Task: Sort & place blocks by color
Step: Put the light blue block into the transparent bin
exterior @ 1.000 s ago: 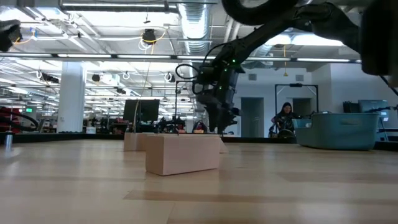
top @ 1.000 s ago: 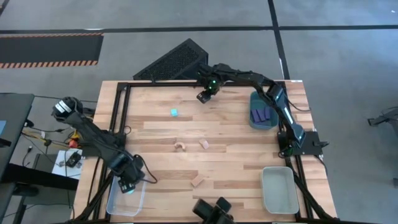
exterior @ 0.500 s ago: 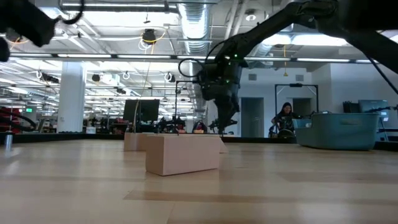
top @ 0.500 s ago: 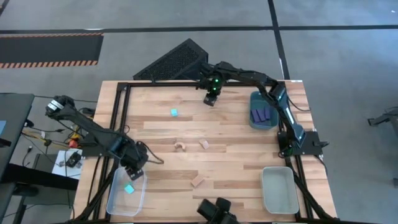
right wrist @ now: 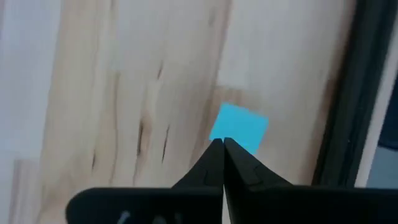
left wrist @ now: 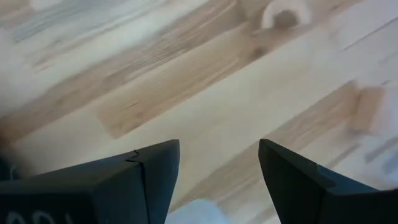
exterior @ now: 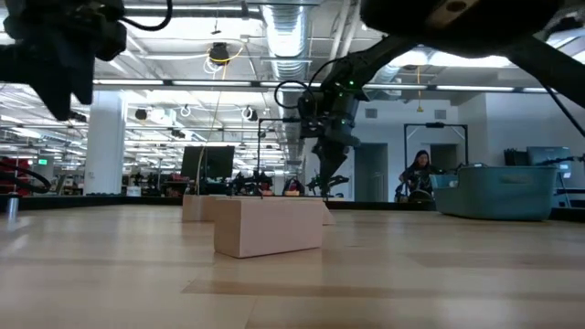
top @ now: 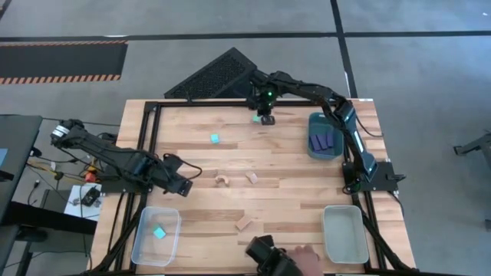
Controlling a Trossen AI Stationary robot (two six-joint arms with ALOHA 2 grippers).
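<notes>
Right gripper (top: 266,119), fingers pressed together empty, at table's 12 o'clock beside cyan cube (right wrist: 239,128) (missed grasp, apparently); next: reopen, straddle cube. Left gripper (left wrist: 217,177) spread.

Pale planked wood tabletop (top: 284,192), smooth with a soft sheen and streaky grain; natural-wood blocks (top: 244,223) matt and unpainted; cyan cube (right wrist: 239,127) flat, even colour; clear plastic tray (top: 146,244) glossy; grey tray (top: 344,234) matt plastic; fingers (left wrist: 155,171) dark, matt plastic.
</notes>
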